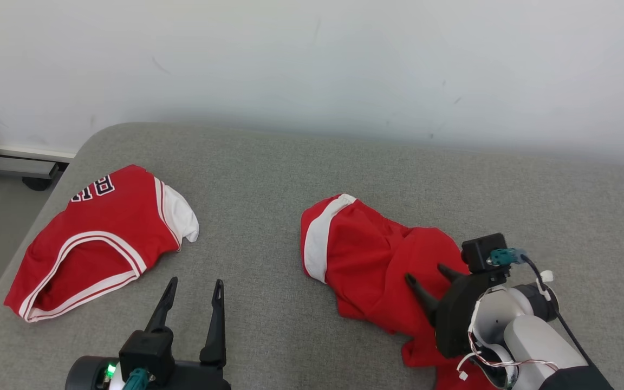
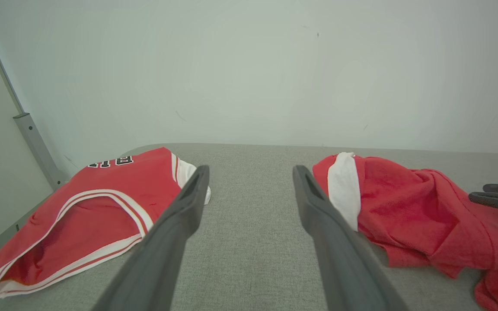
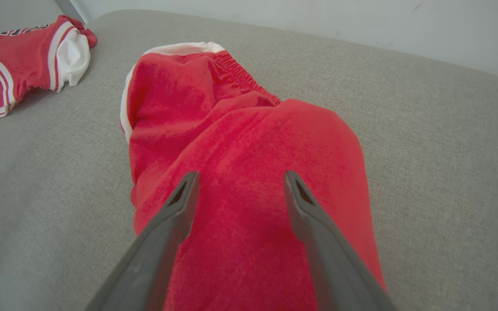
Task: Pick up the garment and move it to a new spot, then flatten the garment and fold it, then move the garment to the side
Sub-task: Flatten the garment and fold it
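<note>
Your garment, the crumpled red shorts [image 1: 366, 260], lies on the grey padded surface [image 1: 268, 173] at about four o'clock in the head view. Its white band [image 1: 318, 241] faces nine o'clock and the bulk is heaped toward five.

Your right gripper [image 1: 426, 272] hangs over that heap with its two fingers spread wide and nothing between them. In its wrist view the tips frame a smooth hump of red cloth; whether they touch it I cannot tell. Your left gripper [image 1: 195, 281] sits at seven o'clock, just as wide and just as empty. It is above bare surface between the shorts and a red jersey [image 1: 101, 238] at nine o'clock, which lies well apart from the shorts.

Expect the shorts to be light, limp and soft. They will likely sag and trail from any hold rather than keep their shape, and nothing about them looks fragile or slick. To move them, pinch a ridge of cloth on the crest of the hump, pressing down so the fingers gather a fold instead of skating over it.

For flattening, the gathered elastic edge [image 3: 240, 73] by the white band looks the better hold. It is thicker, gives your fingers a firm lip, and if you take it at both ends the legs should hang straight.
</note>
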